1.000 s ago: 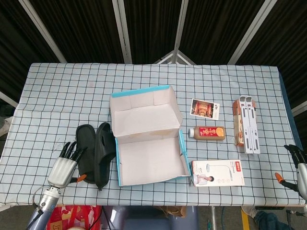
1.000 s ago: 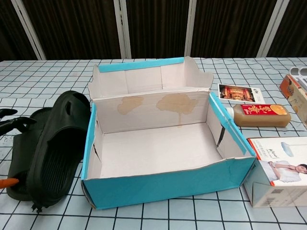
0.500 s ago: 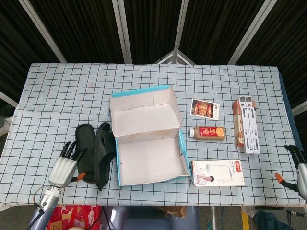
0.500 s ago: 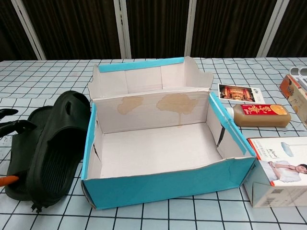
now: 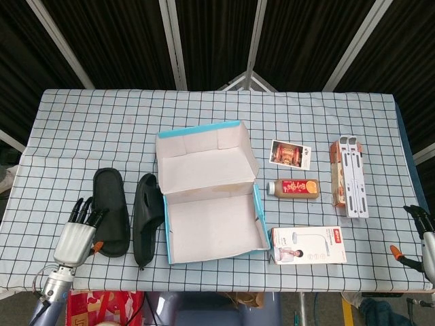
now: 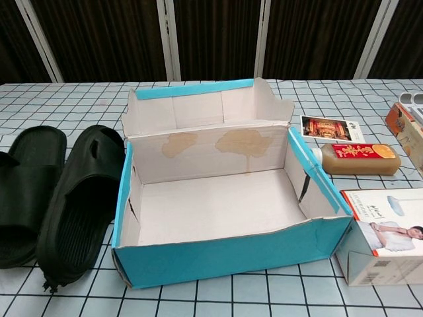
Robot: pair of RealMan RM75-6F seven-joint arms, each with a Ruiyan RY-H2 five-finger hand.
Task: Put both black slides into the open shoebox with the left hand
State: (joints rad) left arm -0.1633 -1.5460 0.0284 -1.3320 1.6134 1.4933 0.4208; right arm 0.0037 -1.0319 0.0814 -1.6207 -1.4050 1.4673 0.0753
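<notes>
Two black slides lie on the checked cloth left of the open blue-and-white shoebox point(image 5: 211, 224) point(image 6: 218, 211). The near slide point(image 5: 147, 217) point(image 6: 82, 211) rests right beside the box wall. The outer slide point(image 5: 111, 212) point(image 6: 26, 191) lies flat, a small gap from the first. My left hand point(image 5: 76, 231) is at the outer slide's left edge, its orange-tipped thumb against the sole's rim and one finger over the edge, holding it. The chest view shows only a fingertip of this hand. My right hand point(image 5: 423, 234) rests at the table's right front corner, fingers apart, holding nothing.
Right of the shoebox stand a brown bottle point(image 5: 293, 188) lying on its side, a photo card point(image 5: 290, 153), a white lamp box point(image 5: 309, 245) and a long white-and-orange item point(image 5: 349, 175). The box lid point(image 5: 204, 153) stands up at the back.
My left hand has drawn back to the left with the outer slide, pulling it out from under the near one, so the two now lie apart. The right hand has not moved.
</notes>
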